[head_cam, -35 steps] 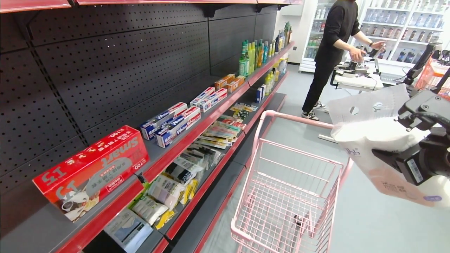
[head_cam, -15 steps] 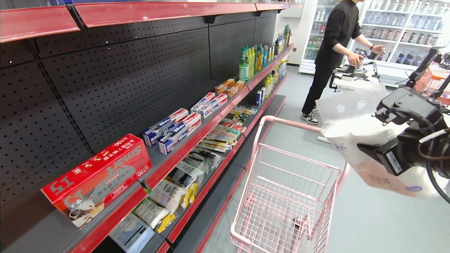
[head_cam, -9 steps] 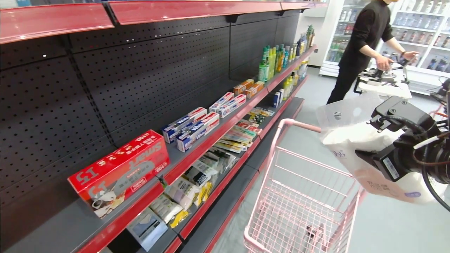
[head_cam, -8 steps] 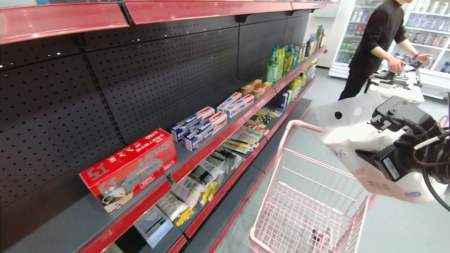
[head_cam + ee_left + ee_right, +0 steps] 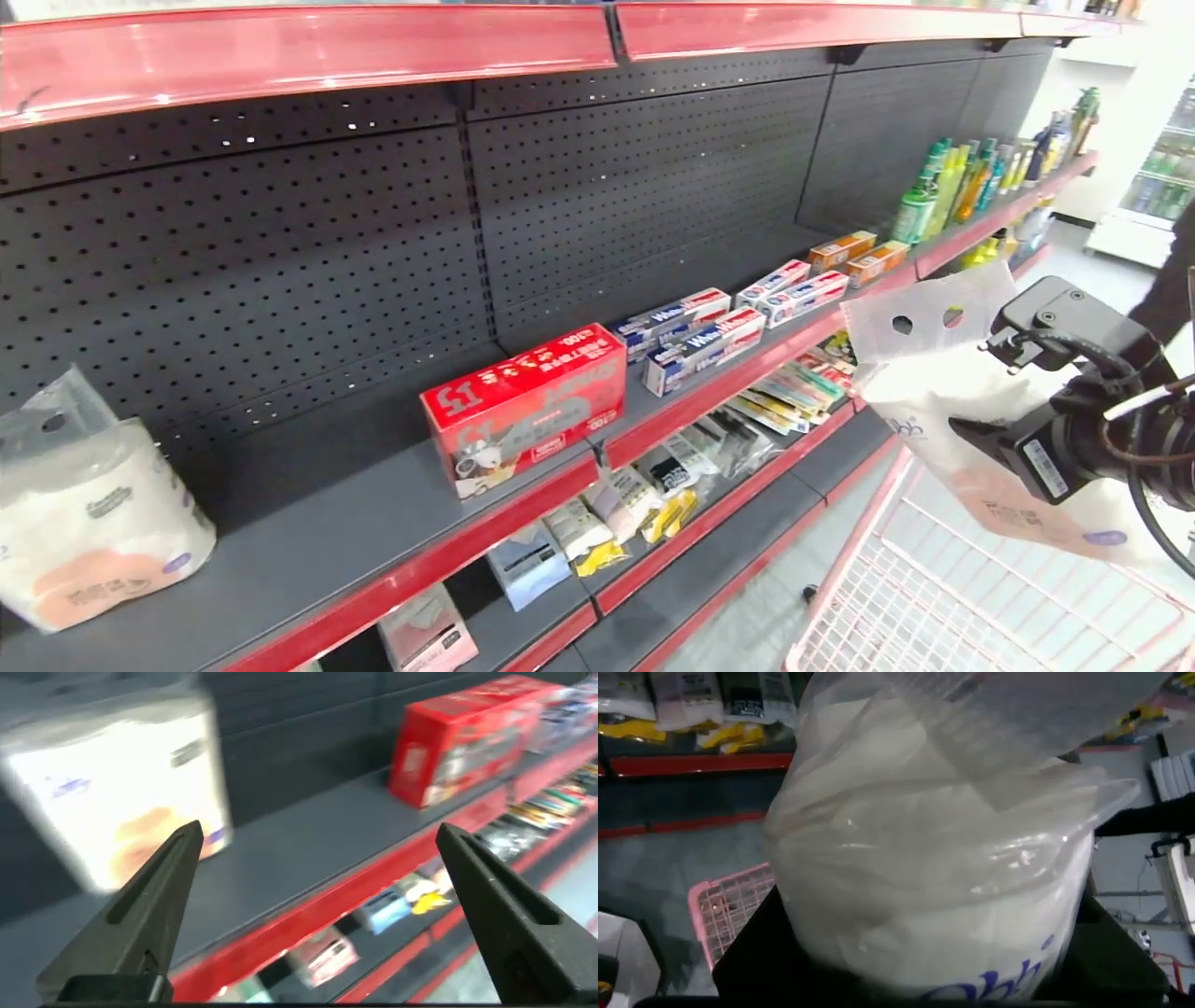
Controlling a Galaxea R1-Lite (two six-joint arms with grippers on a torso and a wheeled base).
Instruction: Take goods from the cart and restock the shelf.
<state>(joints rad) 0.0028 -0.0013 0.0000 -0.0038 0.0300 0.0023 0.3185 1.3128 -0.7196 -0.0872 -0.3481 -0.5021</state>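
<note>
My right gripper (image 5: 991, 435) is shut on a white tissue pack (image 5: 934, 397) in a clear bag with a punched carry flap, held in the air at the right, above the pink cart (image 5: 920, 607). In the right wrist view the tissue pack (image 5: 934, 859) bulges between the dark fingers (image 5: 752, 966). A second, similar tissue pack (image 5: 89, 532) stands at the far left of the grey shelf board (image 5: 308, 523). My left gripper (image 5: 318, 924) is open in front of that shelf, facing the standing tissue pack (image 5: 121, 793), and holds nothing.
A red box (image 5: 525, 406) sits mid-shelf, with toothpaste boxes (image 5: 705, 336) and green bottles (image 5: 943, 182) further right. Grey board lies bare between the left pack and the red box. Lower shelves hold packets (image 5: 616, 509). A red-edged shelf (image 5: 308, 47) runs overhead.
The head camera has swung left toward the shelf, bringing the standing tissue pack into view and sliding the cart to the lower right. My right gripper still holds its pack at about the same height.
</note>
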